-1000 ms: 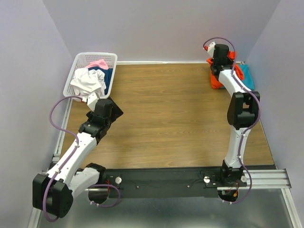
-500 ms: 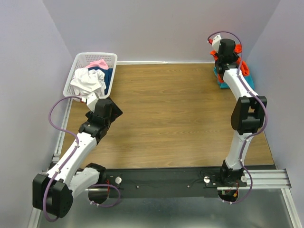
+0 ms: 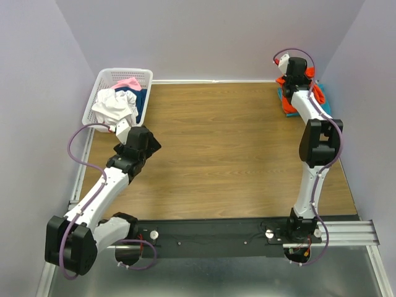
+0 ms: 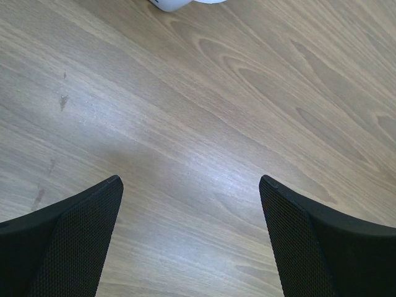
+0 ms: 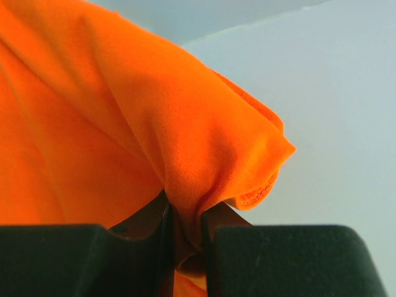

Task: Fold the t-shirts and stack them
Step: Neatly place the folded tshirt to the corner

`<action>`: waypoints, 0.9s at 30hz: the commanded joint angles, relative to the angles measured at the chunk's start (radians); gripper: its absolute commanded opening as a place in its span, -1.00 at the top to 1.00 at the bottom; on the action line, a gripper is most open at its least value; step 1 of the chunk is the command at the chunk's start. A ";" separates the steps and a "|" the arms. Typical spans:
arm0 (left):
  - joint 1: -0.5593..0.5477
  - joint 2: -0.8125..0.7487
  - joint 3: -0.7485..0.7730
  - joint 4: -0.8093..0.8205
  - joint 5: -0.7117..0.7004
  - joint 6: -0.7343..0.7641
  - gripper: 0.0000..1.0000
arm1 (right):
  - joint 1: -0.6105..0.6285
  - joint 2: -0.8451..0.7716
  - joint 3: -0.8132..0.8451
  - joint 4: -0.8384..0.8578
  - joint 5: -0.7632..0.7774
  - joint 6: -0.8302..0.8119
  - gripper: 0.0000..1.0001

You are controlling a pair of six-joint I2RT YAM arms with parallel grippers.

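Note:
My right gripper [image 3: 296,75] is at the far right corner, shut on the bright orange-red t-shirt [image 3: 291,103], which fills the right wrist view [image 5: 124,124] pinched between the jaws. The teal-blue t-shirt [image 3: 324,99] lies under it against the right wall. My left gripper [image 3: 148,141] is open and empty, low over the bare wood at the left; its fingers [image 4: 74,235] frame bare tabletop. A white basket [image 3: 99,83] at the far left holds white [image 3: 112,106], pink [image 3: 128,82] and navy [image 3: 141,99] shirts.
The wooden table [image 3: 216,142] is walled in at the back and both sides. The basket's bottom edge [image 4: 173,4] shows at the top of the left wrist view. A metal rail with the arm bases runs along the near edge.
My right gripper kept hold of the orange-red shirt and shifted slightly to the right near the back right corner. The left arm shifted a little to the right.

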State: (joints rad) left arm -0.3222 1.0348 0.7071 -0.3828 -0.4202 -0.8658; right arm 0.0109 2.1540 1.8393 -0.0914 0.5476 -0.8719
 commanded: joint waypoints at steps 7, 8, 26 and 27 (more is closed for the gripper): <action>0.005 0.076 0.046 0.036 -0.043 -0.002 -0.97 | -0.071 0.141 0.147 0.038 -0.040 0.039 0.99; 0.005 0.080 0.051 0.038 -0.045 -0.002 -0.97 | -0.075 0.150 0.156 0.039 -0.040 0.040 0.98; 0.008 0.189 0.098 0.041 -0.042 0.010 -0.97 | -0.120 0.233 0.239 0.044 -0.098 0.160 -1.00; 0.006 0.189 0.100 0.041 -0.040 0.010 -0.97 | -0.120 0.227 0.235 0.044 -0.103 0.165 -1.00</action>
State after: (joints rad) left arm -0.3214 1.2152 0.7776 -0.3561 -0.4206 -0.8608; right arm -0.1005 2.3787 2.0342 -0.0750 0.4808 -0.7761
